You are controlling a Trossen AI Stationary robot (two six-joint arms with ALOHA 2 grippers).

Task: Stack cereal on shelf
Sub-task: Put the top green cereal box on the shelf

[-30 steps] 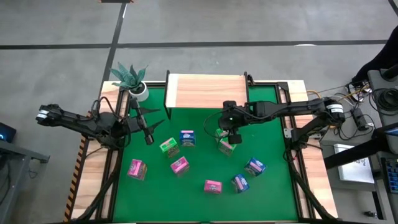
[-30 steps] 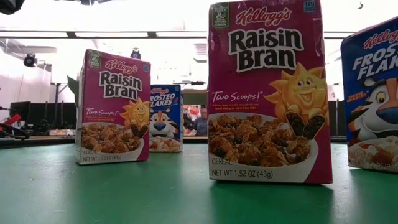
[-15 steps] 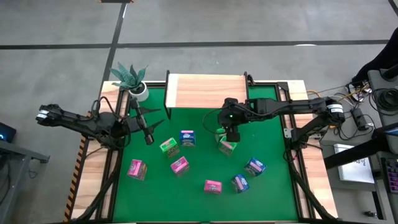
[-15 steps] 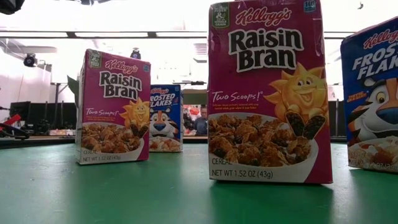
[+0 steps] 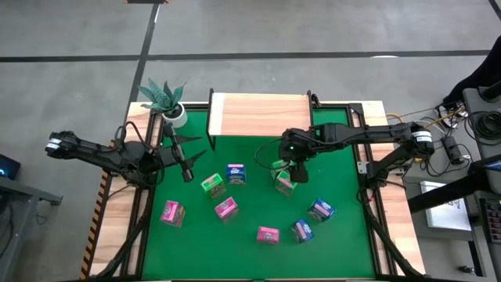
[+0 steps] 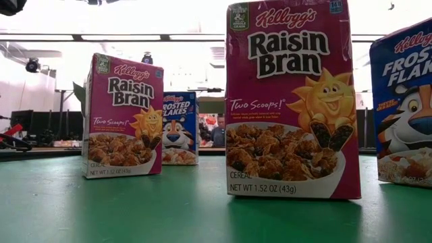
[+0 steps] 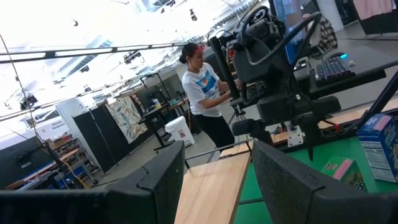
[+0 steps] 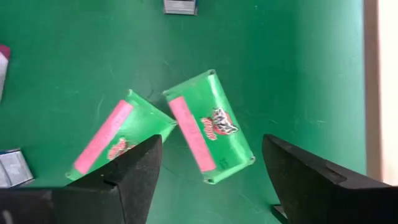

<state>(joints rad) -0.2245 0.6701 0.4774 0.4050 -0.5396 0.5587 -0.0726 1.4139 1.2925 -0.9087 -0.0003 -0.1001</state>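
Observation:
Several small cereal boxes stand on the green table. Two green ones (image 8: 208,127) (image 8: 118,140) stand upright with their corners meeting, right under my open right gripper (image 8: 211,180), whose fingers hang above them and touch neither. In the high view they show as one green cluster (image 5: 283,182) below that gripper (image 5: 297,166). Another green box (image 5: 212,185) and a blue one (image 5: 236,173) sit mid-table. The wood-topped shelf (image 5: 261,113) stands at the far edge. My left gripper (image 5: 186,169) waits open at the table's left.
Pink boxes (image 5: 225,207) (image 5: 172,212) (image 5: 268,234) and blue boxes (image 5: 302,229) (image 5: 320,209) dot the near half. A potted plant (image 5: 166,99) stands at the far left corner. A person (image 7: 202,87) works beyond the table.
My right gripper has opened above two green boxes and shifted a little toward the table's near right. The boxes still stand on the table next to each other.

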